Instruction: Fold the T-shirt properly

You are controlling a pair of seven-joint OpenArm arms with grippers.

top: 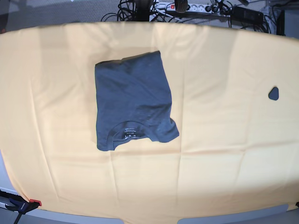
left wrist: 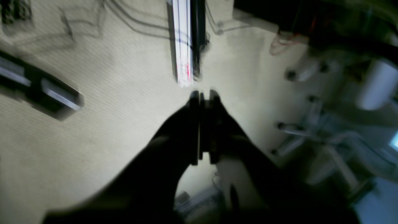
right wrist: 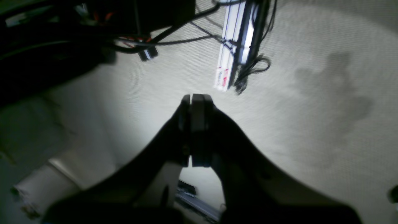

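Both grippers are pressed closed with nothing between the jaws: the left gripper [left wrist: 203, 93] and the right gripper [right wrist: 196, 96] see only pale floor and cables, no cloth. Neither arm shows in the base view, so which is nearer cannot be told. The T-shirt [top: 133, 100] lies folded left of centre on the yellow table cover [top: 224, 140], its collar towards the near edge, long axis near to far
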